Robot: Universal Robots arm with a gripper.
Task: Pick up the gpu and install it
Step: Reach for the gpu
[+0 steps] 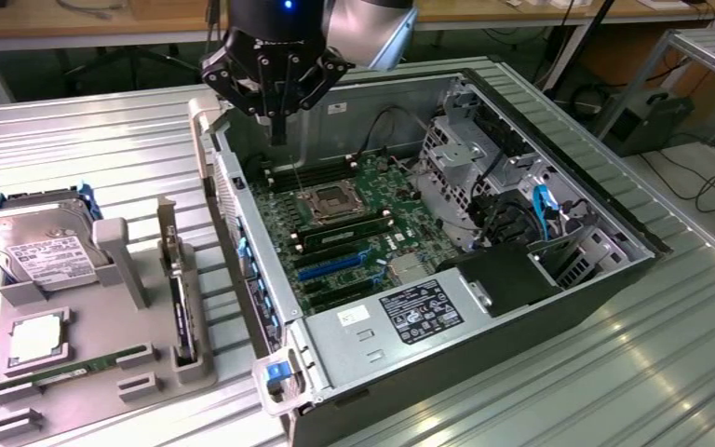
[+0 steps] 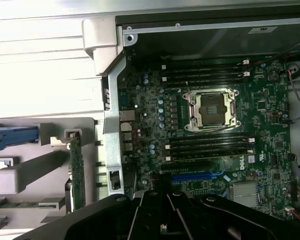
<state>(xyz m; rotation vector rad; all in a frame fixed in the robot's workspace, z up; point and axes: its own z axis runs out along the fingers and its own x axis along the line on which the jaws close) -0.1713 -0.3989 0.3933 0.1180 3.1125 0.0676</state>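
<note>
Arm: we are seeing it hanging down from above in the exterior view, with the wrist turned so that the pincer [image 1: 279,130] is pointing straight down.
Pincer: we are finding its fingers pressed together and pinching nothing.
Below the pincer: the open computer case [image 1: 370,400] is lying on its side on the slatted metal table [image 1: 122,149]. The fingertips are hovering above the circuit board [image 1: 357,251] inside it, close to the case's rear wall.
Just ahead of the pincer: the wrist view is showing us the bare processor socket [image 2: 212,110], with rows of memory slots on both sides of it.
Graphics card: we are locating the graphics card [image 1: 182,307] well apart from the pincer, lower down and toward the exterior view's left. It is standing on edge in a slot of the grey tray [image 1: 109,326] beside the case, and nothing is touching it.
Farther from the pincer: we are noting a hard drive [image 1: 41,247] with a white label and a green memory stick [image 1: 72,371] resting in the same tray, beyond the graphics card.
</note>
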